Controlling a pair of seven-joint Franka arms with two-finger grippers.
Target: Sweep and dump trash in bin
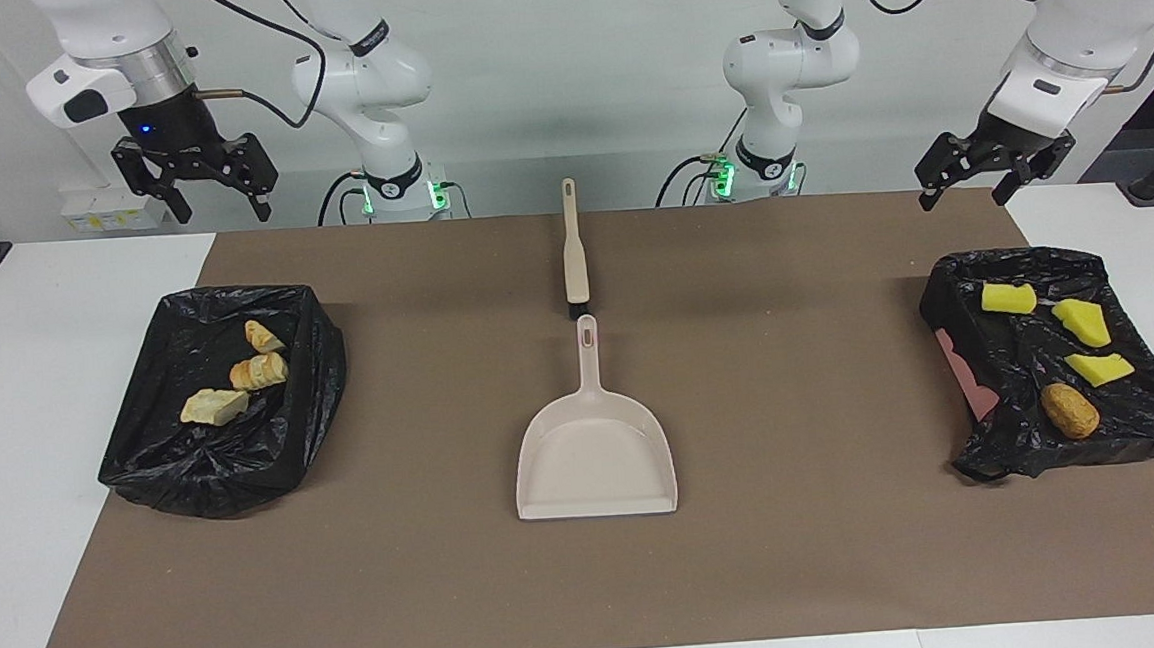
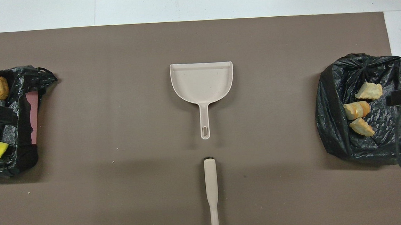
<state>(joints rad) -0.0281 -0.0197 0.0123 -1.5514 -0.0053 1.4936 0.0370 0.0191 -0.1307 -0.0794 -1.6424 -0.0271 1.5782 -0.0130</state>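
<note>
On the brown mat covering the white surface (image 1: 2, 419), three tan bread pieces (image 1: 231, 374) lie in a black-bagged bin (image 1: 220, 466) at the right arm's end; three yellow sponge chunks (image 1: 1069, 334) and a brown oval lump (image 1: 1069, 410) lie in a second black-bagged bin (image 1: 1124, 421) at the left arm's end; between the bins a beige plastic dustpan (image 1: 595, 463) lies flat, its handle toward the robots, with a beige brush (image 1: 574, 254) just nearer them in line with it, apart from it; the right gripper (image 1: 196, 182) hangs raised with fingers spread and empty, over the surface's edge near its bin; the left gripper (image 1: 988, 167) hangs raised, fingers released, over the mat's corner near its bin.
</note>
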